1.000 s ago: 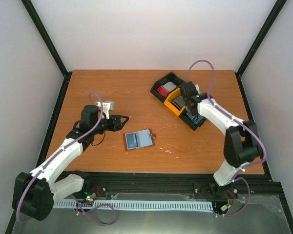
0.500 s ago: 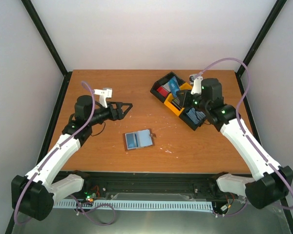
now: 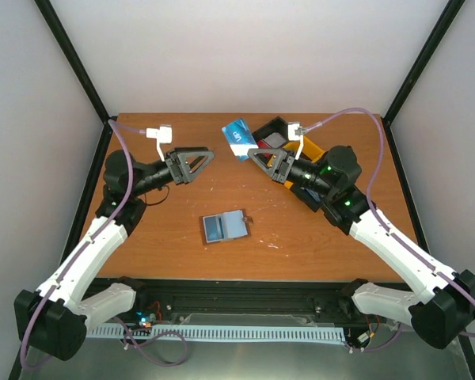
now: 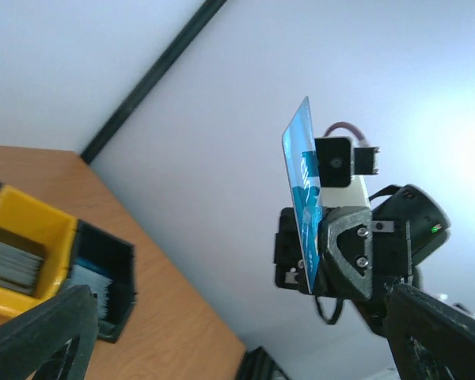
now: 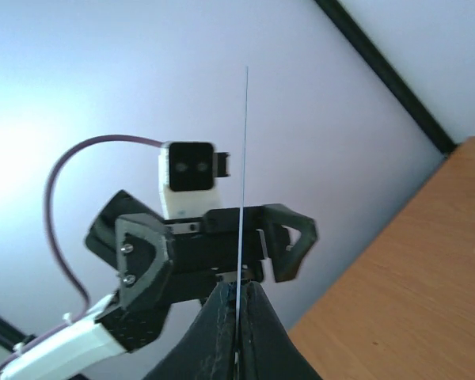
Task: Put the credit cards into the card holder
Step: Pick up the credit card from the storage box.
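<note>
Pinching a blue card by one edge, my right gripper is closed on it and holds it up in the air above the far middle of the table. From my right wrist, the card shows edge-on as a thin line rising straight out from between my fingertips. From my left wrist, it stands nearly upright, its printed face partly turned toward that camera.

My left gripper faces the card from the left, raised to about the same height. Its jaws are spread wide, they grip nothing, and a clear gap lies between them and the card.

The holder lies open and flat near the middle of the table, pale inside up, with its tab on the right side. It is nearer my bases than the card, and both grippers are well apart from it.

The tray sits at the far right, partly hidden behind my right arm. Its yellow compartment holds grey cards, and the black one beside it holds blue cards.
</note>
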You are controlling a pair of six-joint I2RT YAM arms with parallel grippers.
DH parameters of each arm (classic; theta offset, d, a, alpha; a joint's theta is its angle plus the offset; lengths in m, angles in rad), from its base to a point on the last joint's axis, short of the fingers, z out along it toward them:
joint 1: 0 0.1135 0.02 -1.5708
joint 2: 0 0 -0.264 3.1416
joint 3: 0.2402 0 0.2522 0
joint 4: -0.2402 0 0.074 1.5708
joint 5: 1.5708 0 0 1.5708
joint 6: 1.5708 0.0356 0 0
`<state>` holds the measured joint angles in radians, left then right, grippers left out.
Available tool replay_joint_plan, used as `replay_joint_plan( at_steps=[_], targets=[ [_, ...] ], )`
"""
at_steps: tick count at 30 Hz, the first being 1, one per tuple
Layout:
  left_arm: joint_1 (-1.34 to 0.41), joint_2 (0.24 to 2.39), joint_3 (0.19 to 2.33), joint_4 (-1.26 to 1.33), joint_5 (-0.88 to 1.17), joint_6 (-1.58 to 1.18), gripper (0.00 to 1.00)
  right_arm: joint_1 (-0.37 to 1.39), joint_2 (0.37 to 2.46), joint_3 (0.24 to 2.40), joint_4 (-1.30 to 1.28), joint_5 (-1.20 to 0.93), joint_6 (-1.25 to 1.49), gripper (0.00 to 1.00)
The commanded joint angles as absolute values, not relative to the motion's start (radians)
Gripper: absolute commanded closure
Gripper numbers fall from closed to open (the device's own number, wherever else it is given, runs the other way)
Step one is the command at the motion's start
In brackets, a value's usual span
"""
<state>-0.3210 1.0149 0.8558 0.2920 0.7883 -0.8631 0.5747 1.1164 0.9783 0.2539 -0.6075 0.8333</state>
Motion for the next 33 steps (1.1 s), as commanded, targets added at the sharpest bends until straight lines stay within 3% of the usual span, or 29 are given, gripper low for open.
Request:
replay_joint_plan(
  at_steps=[1, 8, 18, 26, 27, 30, 33],
  targets=[
    [-0.321, 1.027, 0.885, 0.463, 0.866, -1.056, 0.01, 0.619, 1.121, 0.960, 0.446, -0.619, 0.955, 0.97],
    [-0.327, 1.065, 0.905, 0.509, 0.901, -1.132, 0.16, 0.682, 1.182, 0.954, 0.510, -0.617, 1.012, 0.97],
    [-0.332, 1.061, 0.884, 0.501, 0.896, -1.139, 0.58, 0.742, 1.263, 0.936, 0.596, -0.579, 1.063, 0.97],
    [-0.331, 1.034, 0.841, 0.486, 0.843, -1.124, 0.99, 0.752, 1.275, 0.914, 0.597, -0.559, 1.063, 0.97],
    [-0.331, 1.032, 0.841, 0.473, 0.839, -1.112, 0.99, 0.752, 1.269, 0.912, 0.583, -0.551, 1.053, 0.94],
    [-0.331, 1.025, 0.861, 0.346, 0.828, -1.022, 0.99, 0.741, 1.245, 0.941, 0.419, -0.542, 0.983, 0.61],
    [-0.331, 1.028, 0.905, 0.089, 0.820, -0.851, 0.99, 0.711, 1.226, 0.971, 0.188, -0.535, 0.885, 0.46]
  ],
)
